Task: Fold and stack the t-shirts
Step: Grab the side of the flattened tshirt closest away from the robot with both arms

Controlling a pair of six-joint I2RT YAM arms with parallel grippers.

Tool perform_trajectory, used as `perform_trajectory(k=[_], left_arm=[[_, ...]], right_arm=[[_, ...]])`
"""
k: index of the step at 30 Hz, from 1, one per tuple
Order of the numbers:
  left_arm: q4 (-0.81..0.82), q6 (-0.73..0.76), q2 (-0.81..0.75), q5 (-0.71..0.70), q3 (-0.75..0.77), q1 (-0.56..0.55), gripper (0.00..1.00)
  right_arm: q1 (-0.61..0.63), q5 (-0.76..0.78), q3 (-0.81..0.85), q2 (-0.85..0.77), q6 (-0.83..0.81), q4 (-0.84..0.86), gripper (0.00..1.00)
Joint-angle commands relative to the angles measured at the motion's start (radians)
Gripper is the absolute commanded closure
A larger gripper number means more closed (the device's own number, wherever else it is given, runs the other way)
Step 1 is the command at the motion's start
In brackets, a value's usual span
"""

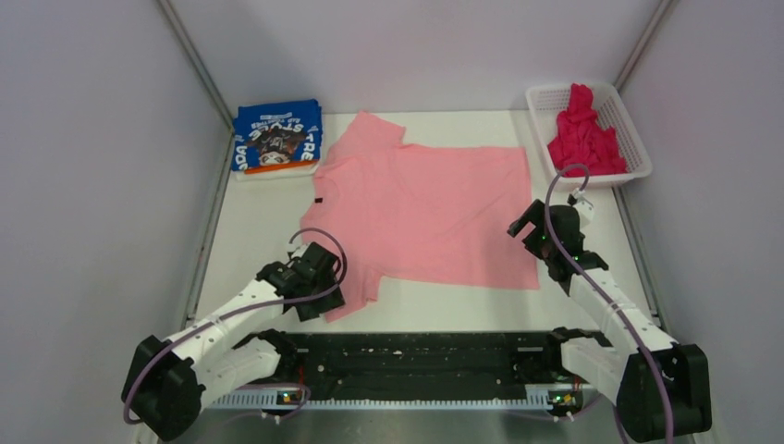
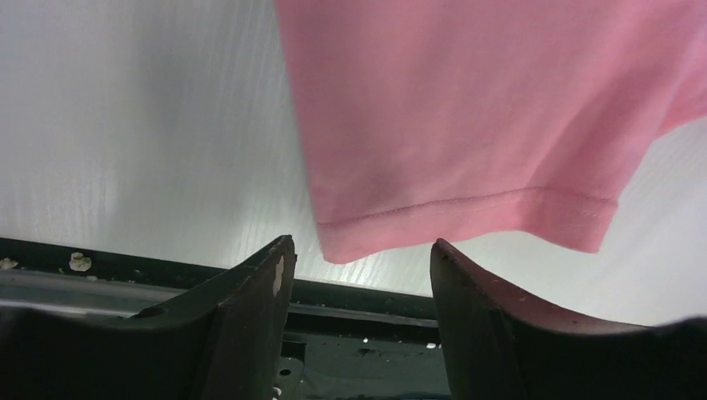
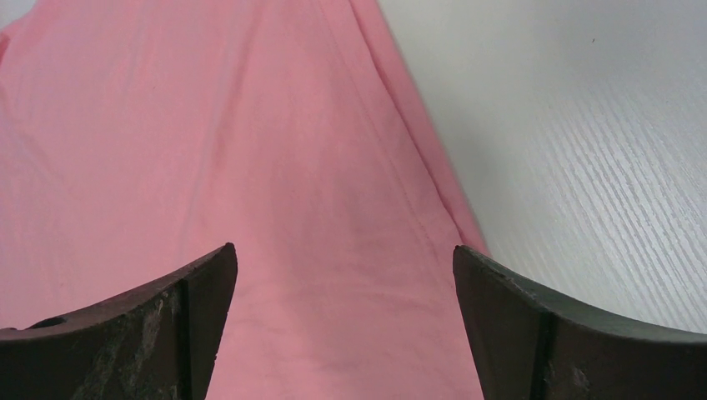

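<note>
A light pink t-shirt [image 1: 425, 203] lies spread flat on the white table, neck to the left. A blue printed t-shirt [image 1: 275, 137] sits folded at the back left. A magenta t-shirt [image 1: 582, 139] is bunched in the basket. My left gripper [image 1: 325, 294] hovers at the pink shirt's near-left sleeve. In the left wrist view the sleeve hem [image 2: 467, 208] ends just beyond my left gripper [image 2: 360, 242], which is open and holds nothing. My right gripper [image 1: 525, 225] is over the shirt's right hem. In the right wrist view that gripper [image 3: 343, 247] stands wide open above the pink cloth [image 3: 250, 142].
A white mesh basket [image 1: 636, 139] stands at the back right corner. A black rail [image 1: 416, 361] runs along the near edge between the arm bases. Grey walls close in the table on the left, the right and the back.
</note>
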Motion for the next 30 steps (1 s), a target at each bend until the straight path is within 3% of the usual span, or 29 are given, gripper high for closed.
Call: perform_trajectory(k=[1,5,10,16,19,21,30], left_arm=[[-0.062,-0.017,0.018,0.036,0.004,-0.007,0.35],[-0.001,-0.021,0.059,0.062,-0.019,-0.007,0.39],[0.049,-0.006,0.116,0.081,-0.031,-0.009,0.56],[0.050,0.002,0.135,0.026,-0.030,-0.013,0.69],[0.062,0.016,0.136,0.040,-0.029,-0.013,0.84],[0.067,0.025,0.132,0.040,-0.029,-0.013,1.00],[0.100,0.070,0.071,0.121,-0.049,-0.014,1.00]], right_arm=[[0.000,0.013,0.050,-0.005,-0.001,-0.002,0.01],[0.000,0.028,0.044,-0.013,-0.001,-0.012,0.01],[-0.001,0.051,0.040,-0.008,0.001,-0.014,0.01],[0.000,0.053,0.044,-0.004,0.011,-0.063,0.01],[-0.001,0.043,0.043,-0.017,0.014,-0.099,0.01],[0.000,0.026,0.035,-0.028,0.017,-0.126,0.01],[-0.001,0.023,-0.047,-0.135,0.078,-0.397,0.06]])
